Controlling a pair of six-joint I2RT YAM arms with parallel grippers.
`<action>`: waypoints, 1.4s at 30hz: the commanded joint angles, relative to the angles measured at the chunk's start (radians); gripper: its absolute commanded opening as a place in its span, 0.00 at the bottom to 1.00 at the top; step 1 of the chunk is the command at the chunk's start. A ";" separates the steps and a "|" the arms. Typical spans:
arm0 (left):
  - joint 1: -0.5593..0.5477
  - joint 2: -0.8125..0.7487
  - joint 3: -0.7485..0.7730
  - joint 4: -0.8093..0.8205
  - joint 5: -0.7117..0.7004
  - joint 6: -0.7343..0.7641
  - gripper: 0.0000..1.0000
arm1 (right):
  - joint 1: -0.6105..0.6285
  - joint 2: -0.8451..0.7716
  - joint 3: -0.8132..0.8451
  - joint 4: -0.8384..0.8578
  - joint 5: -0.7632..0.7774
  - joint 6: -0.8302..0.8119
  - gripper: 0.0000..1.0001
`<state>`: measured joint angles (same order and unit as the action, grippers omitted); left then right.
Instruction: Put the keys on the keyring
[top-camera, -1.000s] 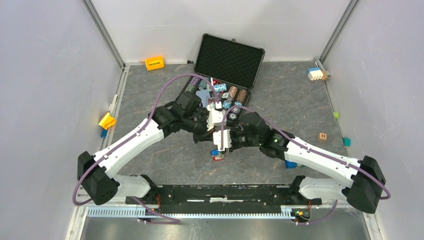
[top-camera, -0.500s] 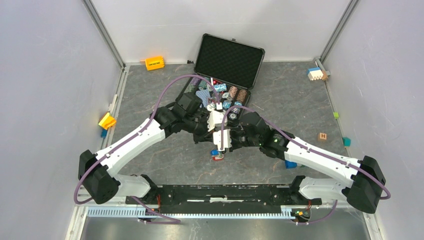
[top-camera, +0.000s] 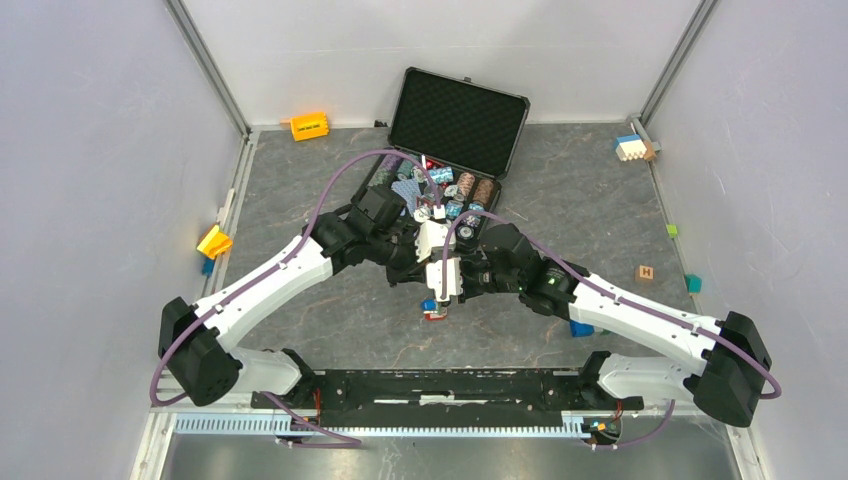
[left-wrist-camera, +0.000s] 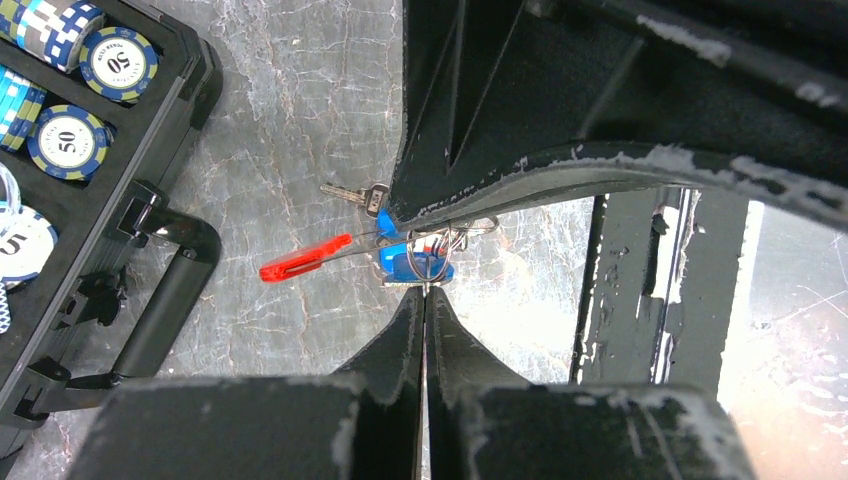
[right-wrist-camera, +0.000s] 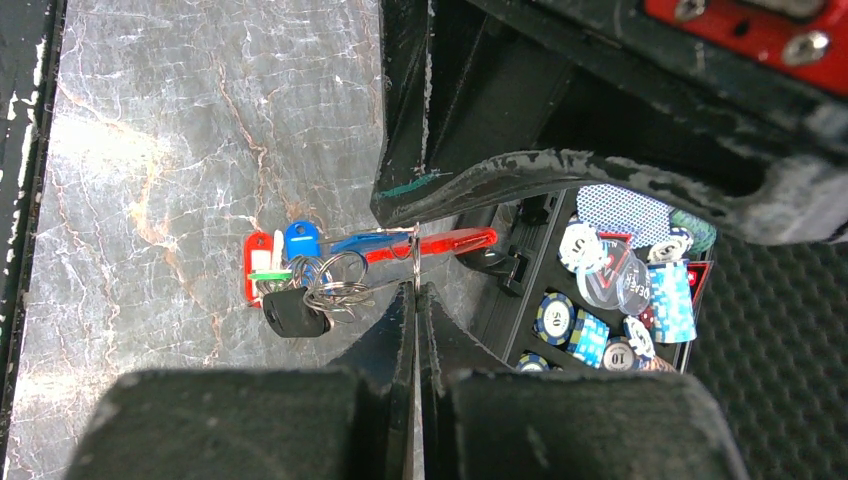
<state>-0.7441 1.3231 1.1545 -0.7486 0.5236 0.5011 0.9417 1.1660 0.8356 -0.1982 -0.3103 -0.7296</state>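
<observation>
Two pincers meet nose to nose over the middle of the tabletop (top-camera: 280, 180), just in front of the open case (top-camera: 460, 120) of poker chips (left-wrist-camera: 55, 140). On the left, the left pincer (left-wrist-camera: 425, 300) is pressed together. A thin metal wire runs down the seam between its fingers, and I take this to be the ring of the keyring (left-wrist-camera: 305, 260). The long red fob sticks out sideways, clear of the grip.

Between the two arms sits the bunch; it hangs free above the surface. The keys (right-wrist-camera: 300, 240) cluster at the ring with blue, red and green caps, alongside a black fob (right-wrist-camera: 295, 315) and several loose wire loops. On the right, the right pincer (right-wrist-camera: 414, 292) is also pressed together on what looks like the same thin wire, opposite the other.

As I judge the handling, everything here is light, hard and rigid, so weight is no worry. The wire is thin, smooth and springy, though, and could twist or slip out from flat pads. The ring itself is the place to hold, gripped on either side of its split. A key is best taken by its plastic cap, which is broader and less slippery than the blade, leaving the hole free.
</observation>
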 joint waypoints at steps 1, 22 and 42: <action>-0.003 -0.008 0.016 0.043 -0.015 -0.028 0.02 | 0.006 -0.022 0.040 0.040 -0.030 0.009 0.00; 0.003 -0.033 -0.028 0.075 0.083 -0.005 0.02 | -0.001 -0.038 0.020 0.070 -0.070 0.028 0.00; 0.044 -0.056 -0.062 0.097 0.168 -0.012 0.02 | -0.017 -0.046 0.001 0.095 -0.119 0.044 0.00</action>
<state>-0.7101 1.2831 1.0946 -0.6922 0.6239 0.4946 0.9302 1.1496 0.8356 -0.1741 -0.3851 -0.7025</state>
